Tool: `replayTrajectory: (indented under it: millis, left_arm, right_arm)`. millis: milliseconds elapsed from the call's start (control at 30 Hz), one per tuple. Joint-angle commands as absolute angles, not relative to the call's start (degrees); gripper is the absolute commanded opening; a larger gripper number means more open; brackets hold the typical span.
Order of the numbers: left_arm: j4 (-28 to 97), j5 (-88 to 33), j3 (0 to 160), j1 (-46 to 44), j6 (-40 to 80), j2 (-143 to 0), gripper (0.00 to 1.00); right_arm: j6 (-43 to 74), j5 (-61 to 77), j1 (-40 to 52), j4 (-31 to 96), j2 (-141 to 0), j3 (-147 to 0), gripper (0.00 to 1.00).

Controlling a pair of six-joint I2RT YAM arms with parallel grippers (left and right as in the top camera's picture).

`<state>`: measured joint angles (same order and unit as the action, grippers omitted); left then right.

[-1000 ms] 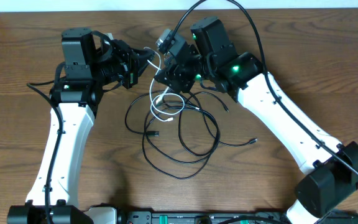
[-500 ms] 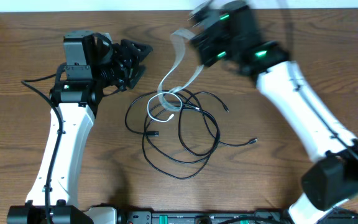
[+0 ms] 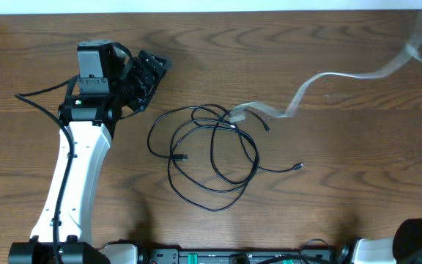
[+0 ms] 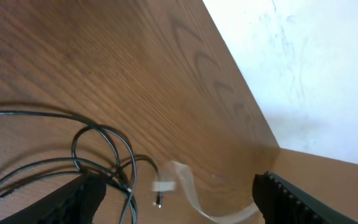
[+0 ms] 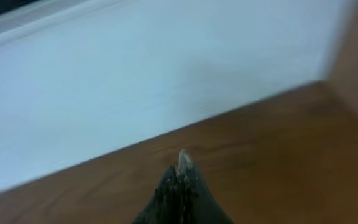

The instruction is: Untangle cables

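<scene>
Gripping the white cable [image 3: 343, 73], the right claw [image 5: 180, 173] is clenched; left claw [image 4: 179, 182] gapes.

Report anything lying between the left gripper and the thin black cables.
Nothing visible: only bare wooden table separates the open left gripper from the thin black cables; the thin white cable runs off rightward.

Looped cables [image 3: 212, 158] lie mid-tabletop [image 3: 328, 205]. The left arm [image 3: 79, 169] stands to their left, its left gripper [image 3: 152, 73] behind and left of the loops. A single cable [image 3: 343, 74] stretches from the loops' rear edge to the far right corner.
</scene>
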<state>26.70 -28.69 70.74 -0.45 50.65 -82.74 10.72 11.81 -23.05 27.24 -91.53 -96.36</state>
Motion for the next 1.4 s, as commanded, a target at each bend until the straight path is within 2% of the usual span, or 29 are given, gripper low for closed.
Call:
replayTrajectory:
  millis: [0,133,367,533,733,767,833,867,900,933,967,1000,1233,1367]
  left_arm:
    - [26.8,-27.6,71.5,-0.4,48.0,-83.6,0.81]
    - [26.8,-27.6,71.5,-0.4,48.0,-84.5,0.81]
    - [27.0,-27.8,71.4,-0.4,48.0,-85.8,0.81]
    - [27.0,-27.8,71.4,-0.4,44.7,-85.8,0.81]
    - [26.8,-27.8,71.4,-1.8,40.8,-85.8,0.81]
    - [26.7,-27.7,71.4,-2.1,40.2,-85.8,0.81]
    - [26.4,-27.1,71.4,-2.9,38.9,-85.8,0.80]
    - [26.3,-26.6,71.4,-3.4,38.5,-85.8,0.81]
    - [26.3,-26.0,71.4,-3.7,38.0,-85.8,0.80]
    - [26.3,-25.8,71.4,-4.0,37.5,-85.8,0.80]
    - [26.3,-25.8,71.4,-4.3,36.9,-85.8,0.81]
    - [26.3,-25.8,71.4,-4.3,36.1,-85.8,0.81]
    - [26.8,-25.9,71.4,-5.2,28.5,-85.8,0.77]
    - [28.5,-25.8,70.6,-7.7,23.1,-86.7,0.74]
  right_arm:
    - [12.8,11.9,-27.5,26.8,-93.5,-96.6,0.01]
    - [10.6,11.5,-29.9,25.9,-96.5,-96.6,0.01]
    - [10.0,-1.1,-29.9,23.4,-104.3,-96.6,0.01]
    - [9.6,-3.5,-30.8,20.3,-108.8,-96.6,0.01]
    - [9.5,-3.8,-32.5,16.6,-112.8,-96.6,0.07]
    - [9.4,-4.1,-32.6,16.6,-113.6,-96.6,0.10]
    - [7.3,-4.2,-32.8,17.3,-115.2,-96.6,0.27]
    - [6.6,-4.3,-32.8,18.1,-115.8,-96.6,0.42]
    - [6.5,-4.4,-32.8,18.9,-116.2,-96.6,0.66]
    - [6.6,-4.4,-32.8,19.9,-116.4,-96.6,0.84]
    - [6.6,-4.0,-32.8,21.1,-116.4,-96.6,0.95]
    - [6.6,-2.6,-32.8,21.8,-116.2,-96.7,0.99]
    - [6.8,16.1,-30.7,25.2,-111.2,-96.7,0.99]
    - [6.8,19.3,-25.7,26.9,-108.9,-96.7,0.99]
